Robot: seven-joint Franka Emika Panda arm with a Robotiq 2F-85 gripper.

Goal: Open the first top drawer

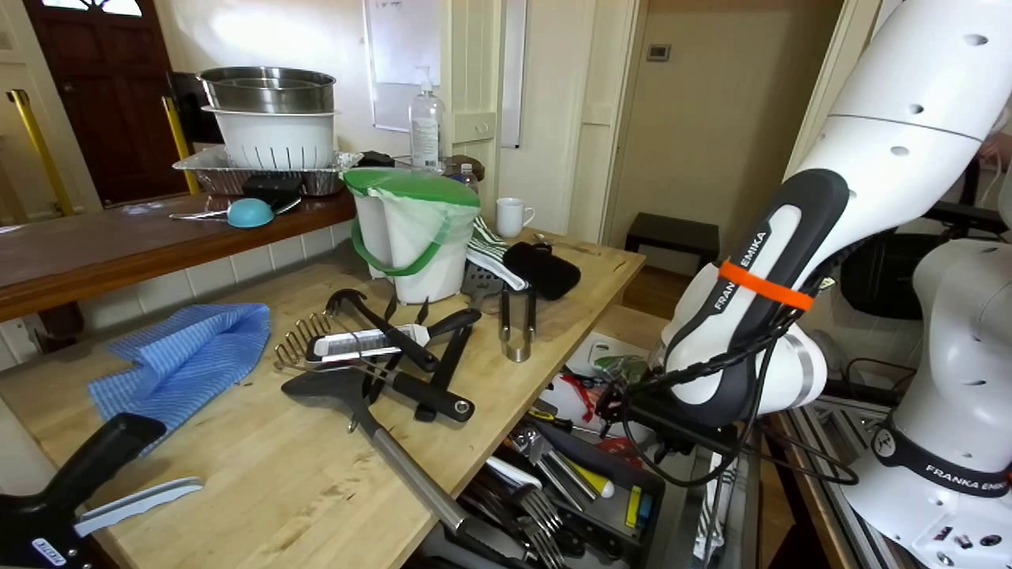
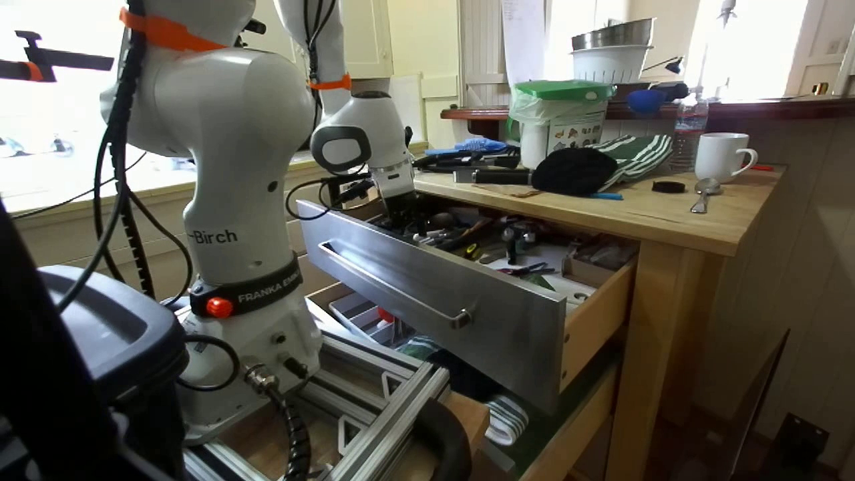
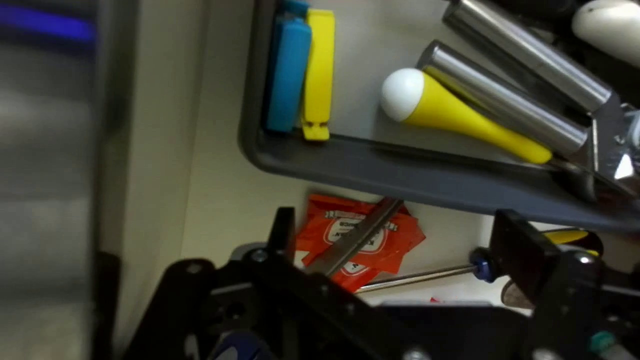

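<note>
Wrist view alone shows the tool [image 3: 398, 227], jaws apart.

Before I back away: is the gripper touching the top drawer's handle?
Apart. An exterior view shows the handle bare along its length on the drawer front, with the gripper behind that front.

Top drawer [image 2: 434, 284] silver-fronted, claw [image 3: 395, 225] black, tabletop [image 1: 261, 458] pale tan, cloth [image 1: 186, 348] blue with fine stripes, bucket lid [image 1: 411, 187] green, mug [image 1: 510, 217] white, towel [image 2: 638, 160] green-and-white striped, packets [image 3: 387, 245] mostly red
</note>
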